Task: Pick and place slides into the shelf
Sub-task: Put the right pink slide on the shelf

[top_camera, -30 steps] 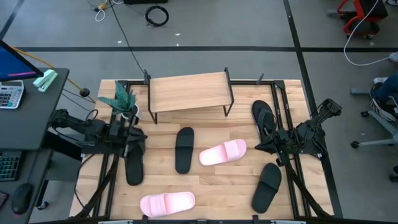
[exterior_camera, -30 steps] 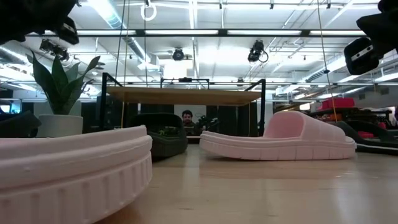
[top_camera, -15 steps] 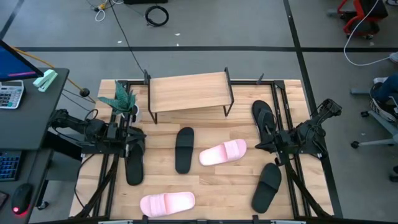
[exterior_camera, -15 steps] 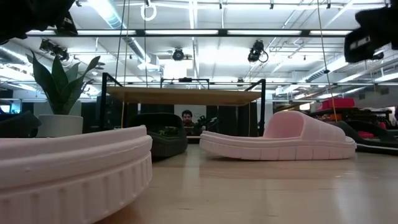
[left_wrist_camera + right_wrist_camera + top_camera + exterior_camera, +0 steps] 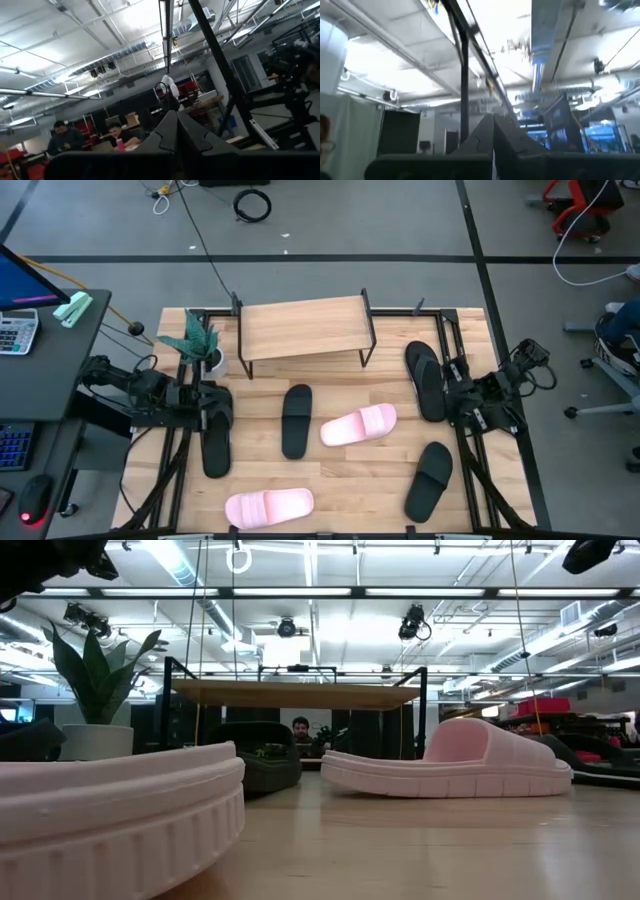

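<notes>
My right gripper point(image 5: 458, 384) has just swung up, both jaws closed and empty; the slides point(image 5: 358, 424) lie unpicked, the shelf point(image 5: 303, 326) bare.

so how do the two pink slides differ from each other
The pink slide by the table's middle lies at a slight tilt, its strap end toward the right; the pink slide at the front edge lies almost level, its strap end toward the left. The middle one sits beside a black slide; the front one lies apart from the rest. Both are pale pink, sole-down on the wooden table, and neither is on the shelf yet.
</notes>
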Available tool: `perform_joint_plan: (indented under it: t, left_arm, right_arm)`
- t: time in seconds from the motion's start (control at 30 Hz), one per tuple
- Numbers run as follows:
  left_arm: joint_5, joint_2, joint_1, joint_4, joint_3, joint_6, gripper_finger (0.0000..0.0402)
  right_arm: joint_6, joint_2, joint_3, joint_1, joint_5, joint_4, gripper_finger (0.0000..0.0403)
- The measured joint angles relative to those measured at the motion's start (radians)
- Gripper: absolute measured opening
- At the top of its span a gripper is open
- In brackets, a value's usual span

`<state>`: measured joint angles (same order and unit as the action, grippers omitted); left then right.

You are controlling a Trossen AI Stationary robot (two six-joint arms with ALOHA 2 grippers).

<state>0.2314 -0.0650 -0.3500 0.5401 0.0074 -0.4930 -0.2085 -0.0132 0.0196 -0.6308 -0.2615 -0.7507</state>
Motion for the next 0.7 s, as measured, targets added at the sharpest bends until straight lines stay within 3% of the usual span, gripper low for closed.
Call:
perform_joint_plan:
  t: [0.2, 0.4, 0.53, 0.7]
  left_arm:
    - [0.0, 0.0, 0.0, 0.019, 0.0, -0.129, 0.0023]
    - [0.049, 0.0, 0.0, 0.049, 0.0, -0.171, 0.0013]
    - [0.158, 0.0, 0.0, 0.065, 0.0, -0.144, 0.0015]
    - [0.183, 0.0, 0.0, 0.066, 0.0, -0.115, 0.0032]
  right_arm:
    - [-0.213, 0.0, 0.023, 0.0, -0.021, 0.074, 0.0009]
    - [-0.215, -0.038, 0.109, 0.0, -0.051, 0.24, 0.0015]
    - [-0.212, -0.189, 0.259, 0.0, -0.089, 0.331, 0.0038]
    - [-0.047, -0.509, 0.468, 0.015, -0.334, 0.56, 0.0083]
